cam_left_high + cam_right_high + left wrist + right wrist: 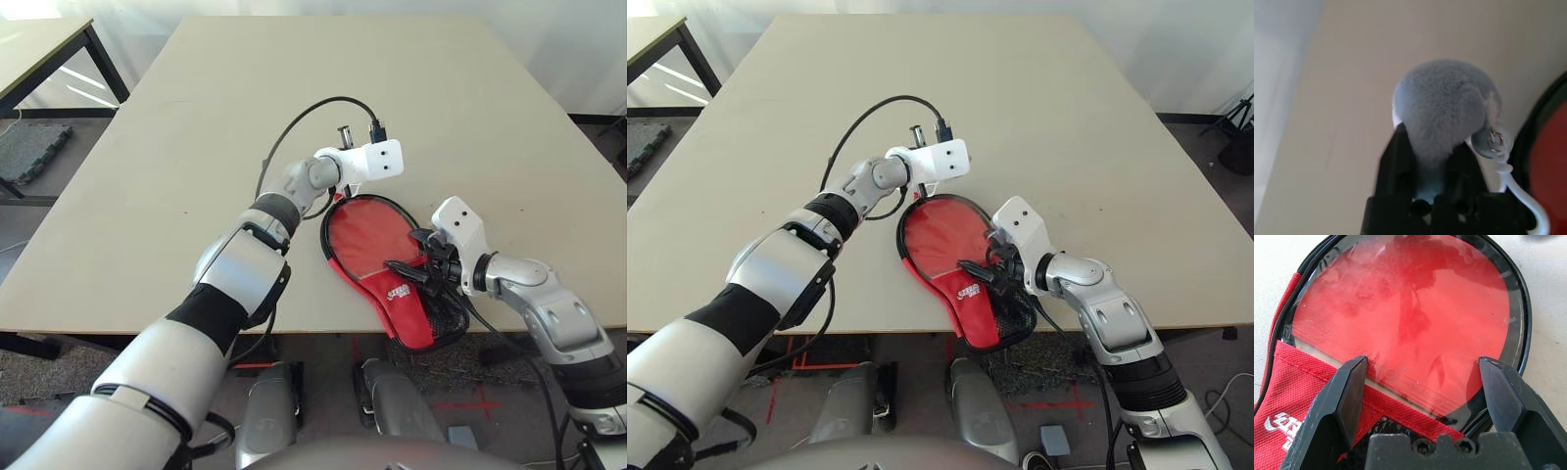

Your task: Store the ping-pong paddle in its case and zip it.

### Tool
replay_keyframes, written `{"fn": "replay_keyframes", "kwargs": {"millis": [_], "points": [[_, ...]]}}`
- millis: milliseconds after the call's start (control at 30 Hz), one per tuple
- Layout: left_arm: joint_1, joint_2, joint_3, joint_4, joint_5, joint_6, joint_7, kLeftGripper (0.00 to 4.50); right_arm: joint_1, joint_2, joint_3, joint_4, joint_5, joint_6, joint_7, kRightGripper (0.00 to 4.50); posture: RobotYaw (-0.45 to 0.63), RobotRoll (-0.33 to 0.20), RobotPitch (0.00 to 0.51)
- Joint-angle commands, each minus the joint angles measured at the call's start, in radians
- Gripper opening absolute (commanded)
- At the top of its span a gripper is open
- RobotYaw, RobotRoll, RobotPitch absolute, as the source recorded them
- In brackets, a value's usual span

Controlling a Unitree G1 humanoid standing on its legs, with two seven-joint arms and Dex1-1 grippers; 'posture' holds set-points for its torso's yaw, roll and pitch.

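Your left pincer (1432, 171) grips grey plush fluff; your right pincer (1422, 362) stands open over the flat, round-ended case (407, 304), red fabric and clear window, paddle (1405, 323) inside, on the smooth tabletop (294, 78).

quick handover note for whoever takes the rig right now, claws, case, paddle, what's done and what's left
Left claw: at the grey plush piece by the case's rounded end; it grips it.
Right claw: open, over the case, holding nothing.
Case: flat near the table's front edge, window side up, rounded end pointing away from the robot.
Done: paddle is in the case, its red blade seen through the window.
Left: zip closure can't be confirmed from here; check all round the rim and finish zipping if needed.
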Motion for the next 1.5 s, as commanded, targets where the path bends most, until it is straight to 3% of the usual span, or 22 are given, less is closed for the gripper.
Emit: {"fn": "replay_keyframes", "kwargs": {"millis": [33, 200, 467, 667, 867, 1100, 1500], "points": [[0.008, -0.018, 0.012, -0.021, -0.003, 0.005, 0.002, 2.44, 0.047, 0.010, 0.075, 0.067, -0.020, 0.066, -0.006, 4.50, -0.20, 0.000, 0.121], [0.010, -0.019, 0.011, -0.023, 0.003, 0.000, 0.000, 4.46, 0.053, 0.014, 0.074, 0.063, -0.020, 0.067, -0.011, 4.50, -0.20, 0.000, 0.119], [-0.006, 0.020, 0.028, -0.028, -0.008, -0.013, -0.007, 4.46, 0.035, 0.022, 0.083, 0.081, -0.023, 0.061, -0.010, 4.50, -0.18, 0.000, 0.111], [-0.032, 0.094, 0.076, -0.033, -0.036, -0.014, -0.038, 4.46, 0.021, 0.029, 0.092, 0.096, -0.027, 0.053, -0.008, 4.50, -0.16, 0.000, 0.102], [-0.034, 0.211, 0.127, -0.041, -0.096, 0.013, -0.354, 4.46, 0.001, 0.036, 0.101, 0.124, -0.033, 0.036, 0.001, 4.50, -0.14, 0.000, 0.096], [0.022, 0.263, 0.207, -0.099, -0.238, 0.163, -0.848, 4.46, -0.026, 0.044, 0.111, 0.159, -0.042, 0.015, 0.015, 4.50, -0.12, 0.000, 0.089], [0.208, 0.252, 0.186, -0.343, -0.324, 0.281, -0.989, 4.46, -0.045, 0.038, 0.119, 0.191, -0.047, -0.010, 0.031, 4.50, -0.11, 0.000, 0.075]]}}
